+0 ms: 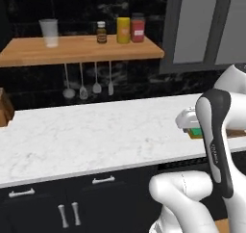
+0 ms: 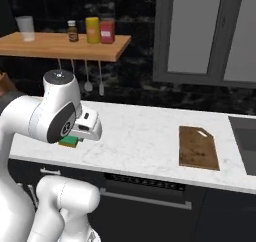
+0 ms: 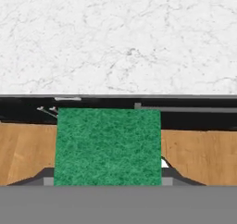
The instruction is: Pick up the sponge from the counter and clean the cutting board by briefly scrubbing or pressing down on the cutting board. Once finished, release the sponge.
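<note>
The green-topped sponge [image 3: 108, 146] sits between my gripper's [image 3: 107, 177] dark fingertips, which are shut on it. In the hand view it hangs over the front edge of the white marble counter [image 3: 118, 33], with dark cabinets and wooden floor beneath. From the right base view the sponge [image 2: 68, 142] peeks out under the white hand at the counter's [image 2: 140, 131] left front. The dark brown cutting board [image 2: 198, 147] lies flat far to the right of it. In the left base view the sponge [image 1: 194, 132] shows green and yellow, partly hidden behind my forearm.
A wooden wall shelf [image 1: 77, 49] carries a cup and jars, with utensils [image 1: 89, 85] hanging below it. A light wooden knife block [image 1: 5, 109] stands at the far left. A dark sink [image 2: 245, 136] lies just right of the cutting board.
</note>
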Robot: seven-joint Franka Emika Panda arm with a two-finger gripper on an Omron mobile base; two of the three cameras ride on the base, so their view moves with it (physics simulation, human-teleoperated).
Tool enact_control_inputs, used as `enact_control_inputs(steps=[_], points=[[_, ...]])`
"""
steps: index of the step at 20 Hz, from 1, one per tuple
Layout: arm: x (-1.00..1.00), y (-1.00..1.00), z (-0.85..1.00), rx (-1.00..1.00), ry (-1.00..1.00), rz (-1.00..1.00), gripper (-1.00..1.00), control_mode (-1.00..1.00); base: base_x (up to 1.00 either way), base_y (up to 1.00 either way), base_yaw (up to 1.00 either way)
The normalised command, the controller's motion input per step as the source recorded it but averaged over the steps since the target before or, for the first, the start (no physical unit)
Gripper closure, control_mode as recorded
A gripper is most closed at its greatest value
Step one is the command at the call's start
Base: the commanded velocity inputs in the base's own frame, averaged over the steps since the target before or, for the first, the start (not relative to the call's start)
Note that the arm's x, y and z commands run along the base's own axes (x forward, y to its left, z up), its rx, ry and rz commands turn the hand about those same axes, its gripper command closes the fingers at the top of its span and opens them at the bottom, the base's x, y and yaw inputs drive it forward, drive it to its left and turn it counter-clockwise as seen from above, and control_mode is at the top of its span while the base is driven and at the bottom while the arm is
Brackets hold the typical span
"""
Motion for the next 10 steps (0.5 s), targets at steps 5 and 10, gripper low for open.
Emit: enact_control_inputs(steps=[5,10], points=[[0.00,0.00,0.00,0.00,0.00,0.00,1.00,1.00,0.11,-1.00,0.01],[0.00,0.00,0.00,0.00,0.00,0.00,1.00,1.00,0.31,-0.94,0.01]])
